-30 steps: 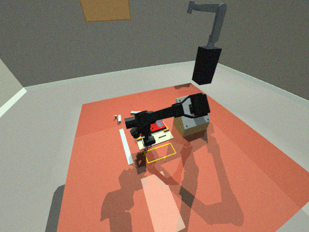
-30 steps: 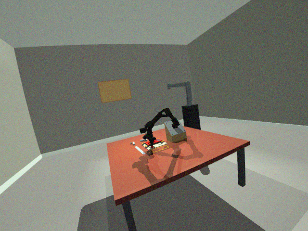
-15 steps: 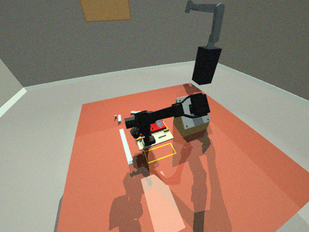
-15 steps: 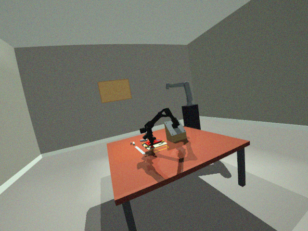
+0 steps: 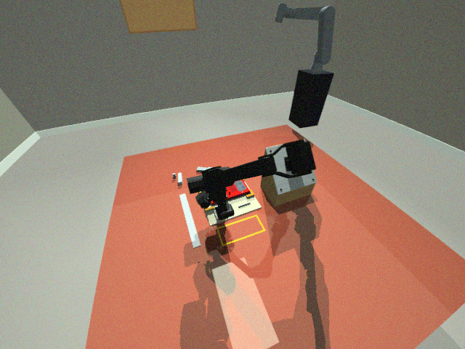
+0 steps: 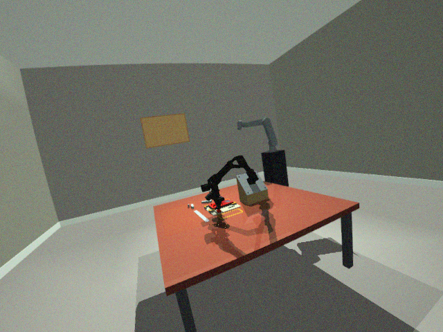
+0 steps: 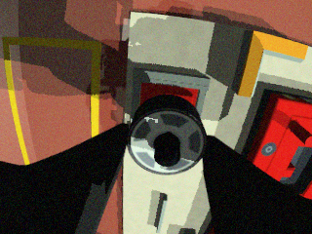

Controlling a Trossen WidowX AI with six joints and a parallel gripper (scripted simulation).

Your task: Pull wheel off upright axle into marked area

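As I look across the room from the near side of the table, the entries run as follows: one red-orange table (image 5: 150, 262) (image 6: 293, 221), dark-legged, crossed by shadows; upon it, one yellow outline (image 5: 244, 238) (image 6: 233, 215) (image 7: 96, 117), four-sided, marking the area beside the board; one long white strip (image 5: 189, 221) (image 6: 201, 216), lying flat near the board's end; one cream board (image 5: 255, 207) (image 7: 171, 34), bearing a red part (image 5: 240, 193) (image 7: 273, 132) and orange corner pieces (image 7: 251, 63); one wheel (image 7: 168, 104), dark-tyred with a pale spoked face, above the cream board and outside the yellow outline, whether clear of its axle I cannot tell; one black gripper (image 5: 225, 214) (image 6: 219, 210) (image 7: 167, 136), pointing down, its fingers clamped on the wheel from both sides; one small white piece (image 5: 179, 178) (image 6: 192, 206), beyond the strip; one slope-topped box (image 5: 289, 201) (image 6: 255, 197), carrying the black arm's base; behind the table, one grey arm (image 5: 325, 35) (image 6: 270, 135) on a black pedestal (image 5: 312, 99) (image 6: 275, 166); lastly, one orange panel (image 5: 161, 14) (image 6: 164, 130) on the far wall
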